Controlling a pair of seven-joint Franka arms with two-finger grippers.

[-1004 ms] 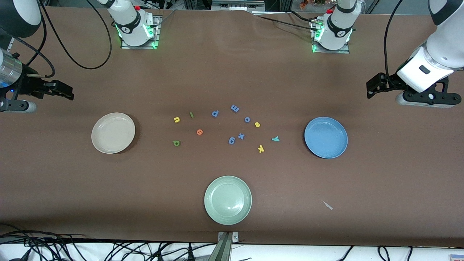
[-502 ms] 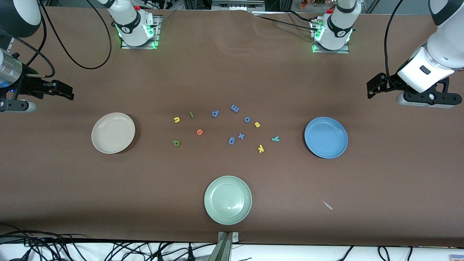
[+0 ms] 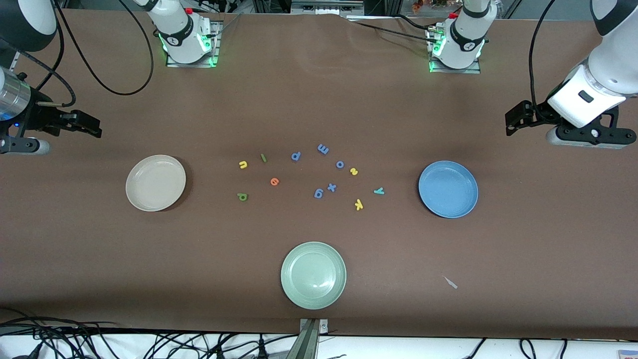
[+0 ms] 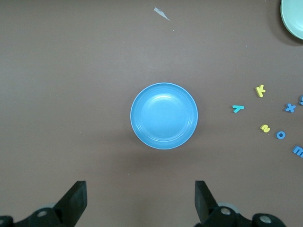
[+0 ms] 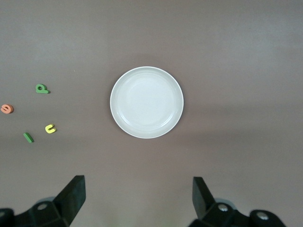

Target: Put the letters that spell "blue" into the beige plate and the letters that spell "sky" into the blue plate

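You had both arms pulled out to the table's ends, up in the air, neither holding anything. Your left gripper (image 3: 513, 119) hung at the left arm's end of the table over bare cloth, its wrist bent so the camera looked straight down; its fingers (image 4: 75, 201) stood wide apart. Your right gripper (image 3: 89, 124) hung at the right arm's end, posed the same way, its fingers (image 5: 73, 196) also spread wide.

The beige plate (image 3: 155, 182) sat toward the right arm's end and the blue plate (image 3: 448, 189) toward the left arm's end, both empty. Between them the letters lay scattered flat on the table. Nearest the beige plate you had the yellow u (image 3: 242, 164), the thin green l (image 3: 263, 158), the orange e (image 3: 274, 181) and the dark green p (image 3: 242, 197), the p being nearest the front camera of those four. Closer to the blue plate lay the yellow s (image 3: 354, 171), the teal y (image 3: 379, 191) and the yellow k (image 3: 358, 204). The blue-purple letters (image 3: 323, 148) sat in the middle between the two groups. The pale green plate (image 3: 313, 275) lay nearer the front camera than all the letters.
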